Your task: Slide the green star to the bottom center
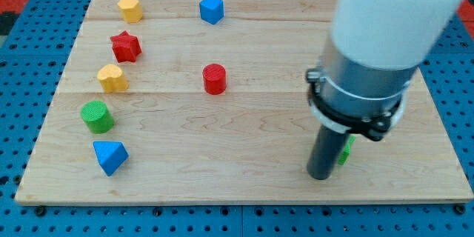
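Observation:
The green star (346, 150) is mostly hidden behind the rod; only a green sliver shows at the rod's right side, near the view's bottom right. My tip (319, 175) rests on the board, touching the star's left side. The arm's grey and white body (370, 52) covers the board above it.
On the wooden board (244, 185): yellow hexagon (129, 8), blue block (212, 9), red star (126, 46), yellow heart-like block (112, 78), red cylinder (214, 78), green cylinder (96, 116) and blue triangle (110, 156). A blue pegboard surrounds the board.

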